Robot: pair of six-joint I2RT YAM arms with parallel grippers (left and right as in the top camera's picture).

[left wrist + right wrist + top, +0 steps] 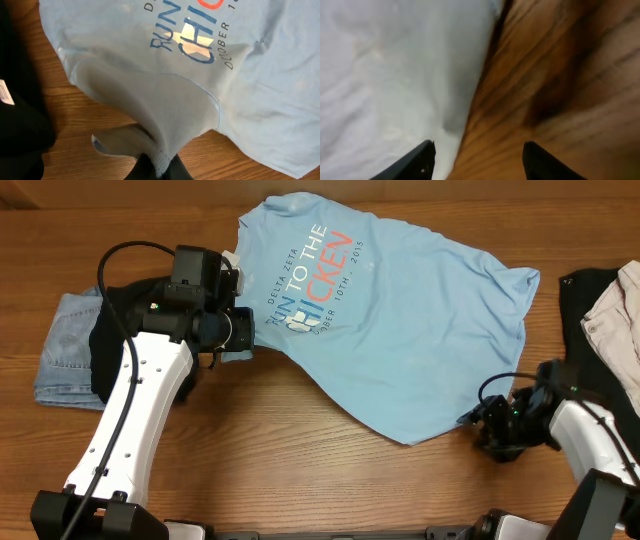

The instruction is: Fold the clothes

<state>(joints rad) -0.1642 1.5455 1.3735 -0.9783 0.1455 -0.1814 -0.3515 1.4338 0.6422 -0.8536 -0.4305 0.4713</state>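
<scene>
- At the left edge of the tabletop (300,480), folded denim (60,350) lies partly under a black garment (105,350).
- Left gripper (238,330): closed on a hemmed edge on the T-shirt's left side, apparently a sleeve. The left wrist view shows this cloth pinched between the jaws and drawn up into a loose fold.
- T-shirt (400,310): lies print-up across the middle of the tabletop, reaching toward the far edge. It is skewed and wrinkled, with one hem corner pointing at the near edge.
- Handling, as judged:
  - The cotton is light, soft and limp, so it will drape, stretch and drag on the wood rather than hold a shape.
  - Take hold at hems, sleeve seams or corners, where the doubled, stitched cloth gives the jaws a firm bite.
  - A pinch in mid-panel would likely bunch the fabric.
- Right gripper (490,425): jaws apart and holding nothing, low over the tabletop toward the near edge, just beside the shirt's lower corner. The right wrist view shows bare wood between the fingers, with the cloth edge reaching one of them.
- Along the right edge, a beige garment (615,315) lies on a black cloth (578,295).
</scene>
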